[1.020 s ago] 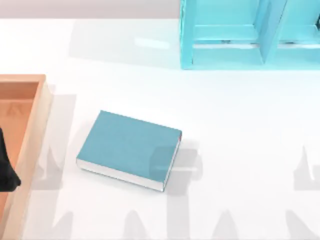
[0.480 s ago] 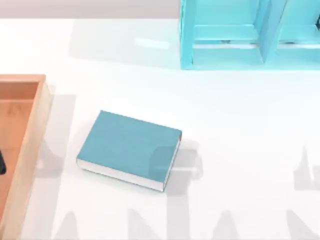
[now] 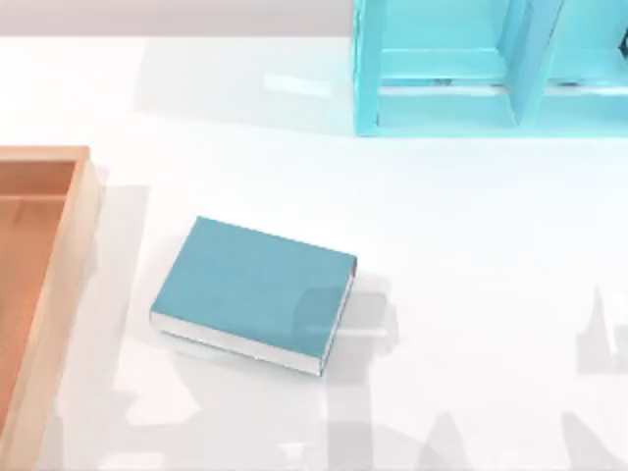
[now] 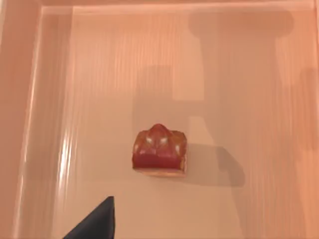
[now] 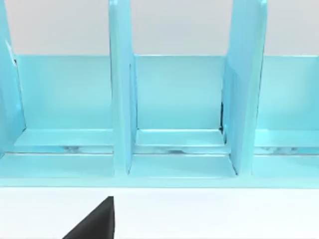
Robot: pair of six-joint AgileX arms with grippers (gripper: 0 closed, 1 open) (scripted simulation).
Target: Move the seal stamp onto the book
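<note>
- Starting at the top view's left edge, we have a wooden tray [image 3: 59,285], its light rim running down the desk [image 3: 471,294] and its floor a warmer orange-brown.
- Our left wrist view looks straight down into that tray [image 4: 55,99], and there's the seal stamp [image 4: 159,151]: upright on the tray floor, dark-red rounded top facing up, orange-brown base below, well apart from every wall.
- One dark fingertip [image 4: 97,224] of our left pincer pokes in at the edge of that view, near the stamp but apart from it; we cannot tell how wide the pincer stands, and nothing shows in its hold.
- Moving right, bare white desk separates the tray from the book [image 3: 253,292].
- The book lies flat, teal-blue cover up, white page edges showing along its near side, turned slightly askew to the desk's edges. Its cover is bare.
- Right of the book, the desk is a broad white stretch with grey shadows laid across its near part.
- At the back of the desk, from the middle to the right, stands a cyan shelf unit [image 3: 491,69], well apart from the book.
- Our right wrist view faces that shelf unit [image 5: 174,99] head-on, upright dividers splitting it into compartments, white desk in front.
- A dark fingertip [image 5: 97,224] of our right pincer shows there too; its opening we cannot tell.
</note>
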